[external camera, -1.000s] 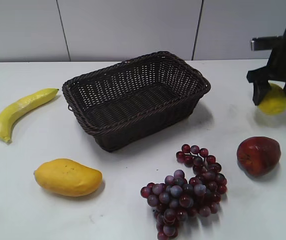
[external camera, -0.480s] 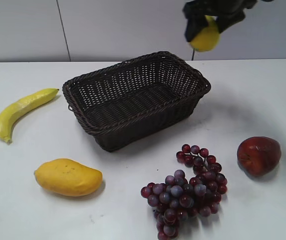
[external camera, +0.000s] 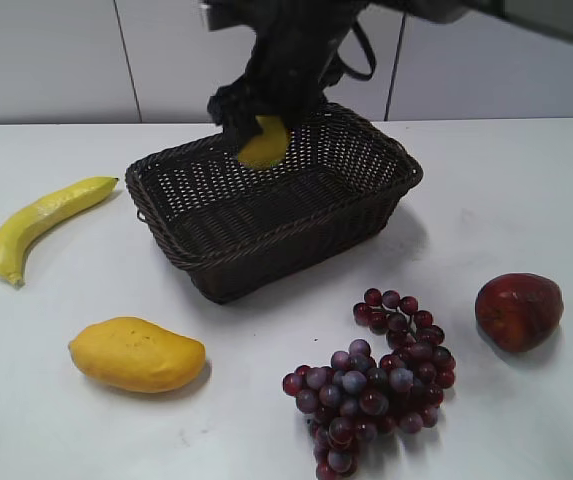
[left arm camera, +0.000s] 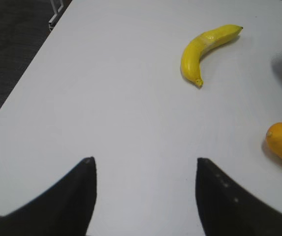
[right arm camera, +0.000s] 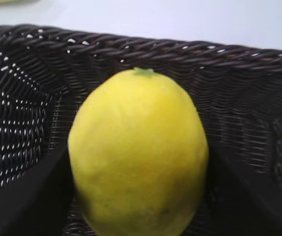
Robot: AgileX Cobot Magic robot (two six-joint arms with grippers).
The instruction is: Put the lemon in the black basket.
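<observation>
The lemon [external camera: 265, 146] is bright yellow and sits between the fingers of my right gripper [external camera: 254, 125], which is shut on it. It hangs just above the back left part of the black basket [external camera: 216, 265], a large dark woven basket at the table's middle. In the right wrist view the lemon [right arm camera: 138, 155] fills the centre, with the basket's braided rim [right arm camera: 180, 49] behind it. My left gripper [left arm camera: 143, 164] is open and empty over bare table; it does not show in the exterior view.
A banana [external camera: 36, 222] lies at the left and also shows in the left wrist view [left arm camera: 204, 49]. A mango [external camera: 136, 354] lies front left. Dark grapes [external camera: 376, 380] and a red fruit [external camera: 518, 310] lie front right. The table edge [left arm camera: 20, 86] runs along the left.
My right gripper carried the lemon from the table's far right, up and across to the left, then down over the basket's back left part. The other fruit stayed put.
</observation>
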